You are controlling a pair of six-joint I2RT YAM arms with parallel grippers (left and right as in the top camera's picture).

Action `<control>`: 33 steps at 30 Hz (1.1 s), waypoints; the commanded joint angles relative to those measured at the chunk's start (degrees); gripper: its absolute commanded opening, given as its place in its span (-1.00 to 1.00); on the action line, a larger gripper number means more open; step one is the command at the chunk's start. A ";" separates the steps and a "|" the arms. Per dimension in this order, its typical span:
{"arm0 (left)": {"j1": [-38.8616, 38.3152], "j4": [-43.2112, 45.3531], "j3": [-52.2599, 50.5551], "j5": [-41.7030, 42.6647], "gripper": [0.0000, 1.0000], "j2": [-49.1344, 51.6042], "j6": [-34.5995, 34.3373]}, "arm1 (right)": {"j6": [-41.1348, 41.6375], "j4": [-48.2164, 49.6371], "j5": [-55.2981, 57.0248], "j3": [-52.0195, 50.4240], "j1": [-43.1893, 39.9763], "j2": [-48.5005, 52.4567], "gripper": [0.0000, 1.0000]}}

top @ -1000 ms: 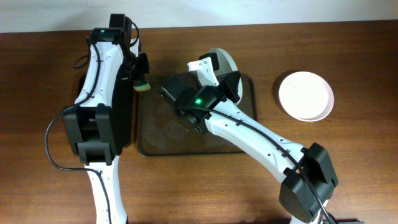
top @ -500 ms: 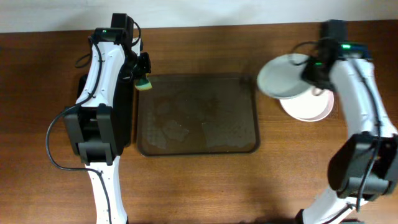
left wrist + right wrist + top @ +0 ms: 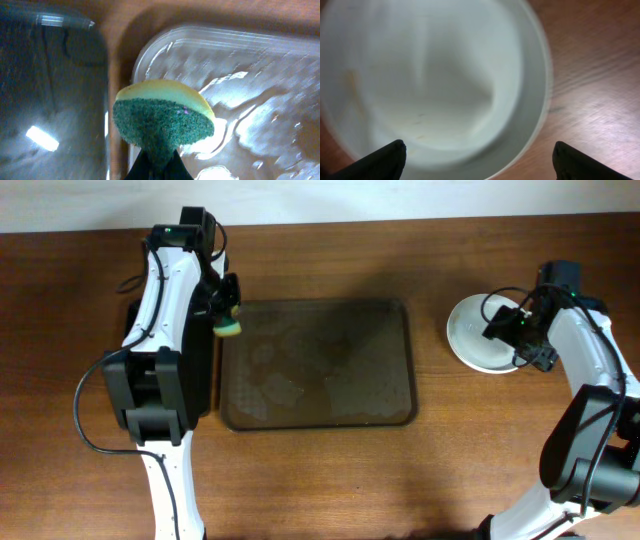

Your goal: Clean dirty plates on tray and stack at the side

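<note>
The brown tray (image 3: 400, 416) lies mid-table with no plates on it, only wet patches. White plates (image 3: 473, 340) sit nested in a stack on the wood to its right. My right gripper (image 3: 522, 332) hangs over the stack's right side, open. In the right wrist view the top plate (image 3: 435, 75) fills the frame, faint brown streaks on it, and the right gripper (image 3: 480, 157) has its fingers spread wide apart with nothing between them. My left gripper (image 3: 226, 315) is at the tray's far left corner, shut on a green and yellow sponge (image 3: 162, 117).
A narrower black tray (image 3: 50, 90) lies just left of the brown tray (image 3: 250, 60), mostly under the left arm. Bare wooden table (image 3: 320, 480) runs along the front and to the right of the plates.
My right arm carried a plate from the tray over to the right, set it on the plate lying there and opened. The left gripper with the sponge barely shifted.
</note>
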 commanded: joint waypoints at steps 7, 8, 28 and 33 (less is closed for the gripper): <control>13.25 -12.83 0.59 -10.29 0.15 -6.69 0.46 | -0.87 0.22 -1.62 2.71 5.95 -2.71 0.99; 13.27 -11.96 0.59 -10.27 0.98 -6.69 0.46 | -0.87 -0.17 -1.62 2.71 5.95 -2.71 0.99; 13.22 -6.60 0.59 -9.07 0.99 -6.69 0.48 | -16.11 -17.90 2.95 9.18 14.16 -47.04 0.97; 13.22 -6.60 0.59 -9.07 0.98 -6.69 0.48 | -16.09 17.97 0.96 -33.07 14.14 -71.14 0.97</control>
